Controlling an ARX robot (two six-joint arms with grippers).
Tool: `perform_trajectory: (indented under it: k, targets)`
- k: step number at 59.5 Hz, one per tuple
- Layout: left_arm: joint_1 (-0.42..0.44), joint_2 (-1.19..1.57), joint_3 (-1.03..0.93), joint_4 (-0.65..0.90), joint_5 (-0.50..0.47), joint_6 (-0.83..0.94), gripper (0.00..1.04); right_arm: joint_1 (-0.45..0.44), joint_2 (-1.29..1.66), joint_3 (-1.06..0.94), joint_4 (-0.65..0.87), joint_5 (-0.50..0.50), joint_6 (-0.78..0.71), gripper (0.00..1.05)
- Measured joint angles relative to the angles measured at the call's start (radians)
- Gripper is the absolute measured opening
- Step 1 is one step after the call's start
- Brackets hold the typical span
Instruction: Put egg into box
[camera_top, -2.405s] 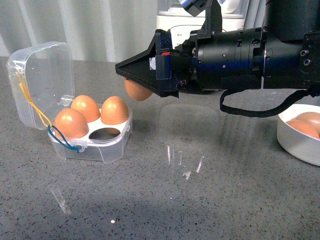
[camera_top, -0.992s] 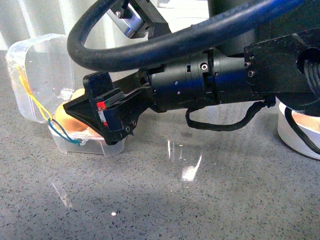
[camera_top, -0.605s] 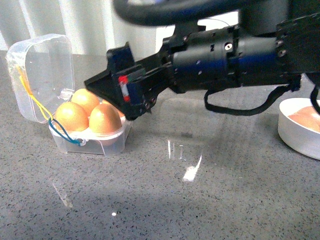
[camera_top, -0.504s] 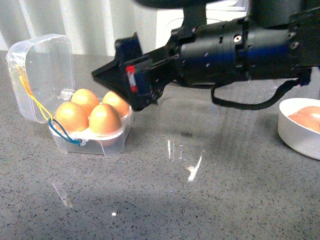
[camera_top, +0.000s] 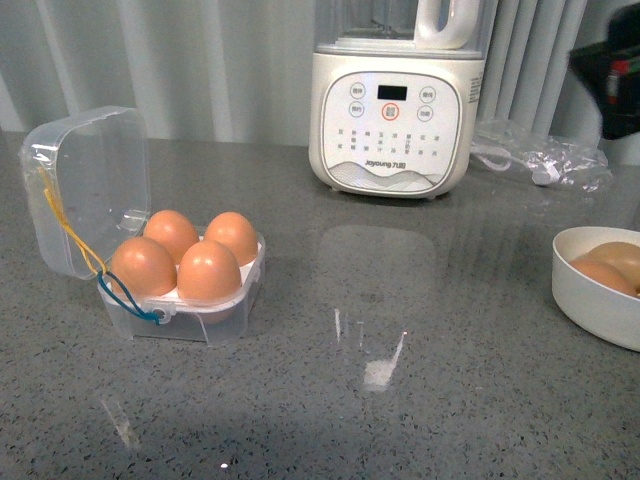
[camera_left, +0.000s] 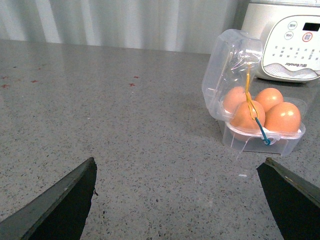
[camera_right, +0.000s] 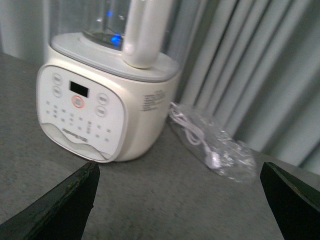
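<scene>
The box (camera_top: 190, 312) stands open on the grey counter at the left, its clear lid (camera_top: 85, 185) tilted back and yellow and blue loops at its near corner. Every hole of its white tray holds a brown egg. The egg (camera_top: 209, 270) sits in the near right hole. The box also shows in the left wrist view (camera_left: 262, 142). My left gripper (camera_left: 179, 200) is open and empty, low over bare counter, well short of the box. My right gripper (camera_right: 177, 200) is open and empty, facing the white appliance. Only a dark blurred part of the right arm (camera_top: 610, 75) shows at the far right.
A white blender-like appliance (camera_top: 392, 110) stands at the back centre. A clear bag with a white cable (camera_top: 540, 160) lies to its right. A round white bowl (camera_top: 590, 305) with brown eggs (camera_top: 605, 272) sits at the right edge.
My right arm has let go of the egg in the near right hole and drawn back up and to the right, almost out of the front view.
</scene>
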Motion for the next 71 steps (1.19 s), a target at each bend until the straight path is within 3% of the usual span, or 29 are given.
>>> perform_trajectory:
  k: [19,23,31,52,56,71]
  targets:
    - [0.000,0.000,0.000,0.000,0.000,0.000,0.98,-0.147,-0.281,-0.228,0.049,0.084,-0.027,0.97]
    - [0.000,0.000,0.000,0.000,0.000,0.000,0.98,-0.190,-0.352,-0.263,-0.090,-0.015,0.091,0.84]
    - [0.000,0.000,0.000,0.000,0.000,0.000,0.98,-0.237,-0.463,-0.396,-0.124,-0.087,0.212,0.61]
    - [0.000,0.000,0.000,0.000,0.000,0.000,0.98,-0.192,-0.650,-0.553,-0.151,-0.028,0.260,0.03]
    - [0.000,0.000,0.000,0.000,0.000,0.000,0.98,-0.147,-0.682,-0.571,-0.164,0.040,0.263,0.03]
    - [0.000,0.000,0.000,0.000,0.000,0.000,0.98,-0.117,-0.799,-0.625,-0.227,0.044,0.263,0.03]
